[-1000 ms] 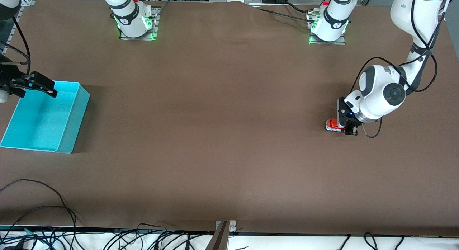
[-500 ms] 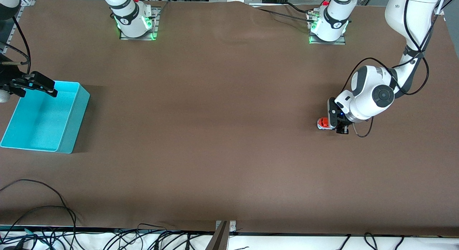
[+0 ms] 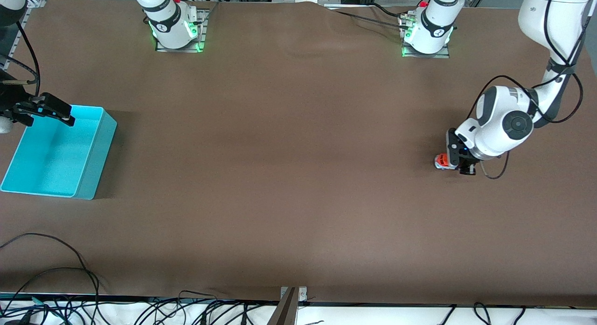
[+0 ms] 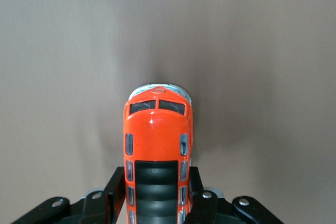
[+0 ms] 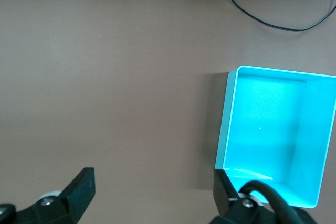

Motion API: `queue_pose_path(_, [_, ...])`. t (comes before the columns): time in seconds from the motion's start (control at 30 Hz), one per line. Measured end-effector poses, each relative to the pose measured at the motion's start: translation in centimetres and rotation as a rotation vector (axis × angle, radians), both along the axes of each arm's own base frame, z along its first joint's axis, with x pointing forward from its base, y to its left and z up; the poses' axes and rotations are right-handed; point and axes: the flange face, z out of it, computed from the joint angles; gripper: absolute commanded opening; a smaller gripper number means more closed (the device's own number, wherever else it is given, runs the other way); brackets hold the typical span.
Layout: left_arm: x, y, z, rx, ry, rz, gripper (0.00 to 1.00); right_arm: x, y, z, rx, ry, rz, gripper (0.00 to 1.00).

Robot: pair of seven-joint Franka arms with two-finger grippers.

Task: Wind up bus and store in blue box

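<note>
Orange bus (image 3: 440, 161) clamped in left end effector (image 3: 459, 162); right end effector (image 3: 46, 111) apart over blue box (image 3: 95, 152) rim.

Right gripper (image 5: 152, 195) fingers spread wide, hanging above the brown table (image 5: 105, 77). Blue box (image 5: 320, 145) sits on the table, open, interior bare. A black cable (image 5: 262, 14) lies on the table near the box.

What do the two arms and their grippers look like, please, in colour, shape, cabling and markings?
Both arms are glossy white with rounded joint housings, dark grey joint caps and bands, and green lights at the bases. Black cables loop along the left arm. The left gripper is black with a small blue light; the right gripper has plain black fingers.
</note>
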Motion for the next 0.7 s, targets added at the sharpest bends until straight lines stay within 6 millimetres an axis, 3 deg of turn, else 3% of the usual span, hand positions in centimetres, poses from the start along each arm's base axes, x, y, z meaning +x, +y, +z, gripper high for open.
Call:
queue_pose_path(0.1, [-0.1,2.1,0.0,0.017,0.0,0.008,0.06,0.0,0.0,0.0,0.0,0.0,0.0,1.0])
queue_pose_path(0.7, [0.1,10.5,-0.1,0.029,0.005,-0.017,0.07,0.0,0.0,0.0,0.0,0.0,0.0,1.0])
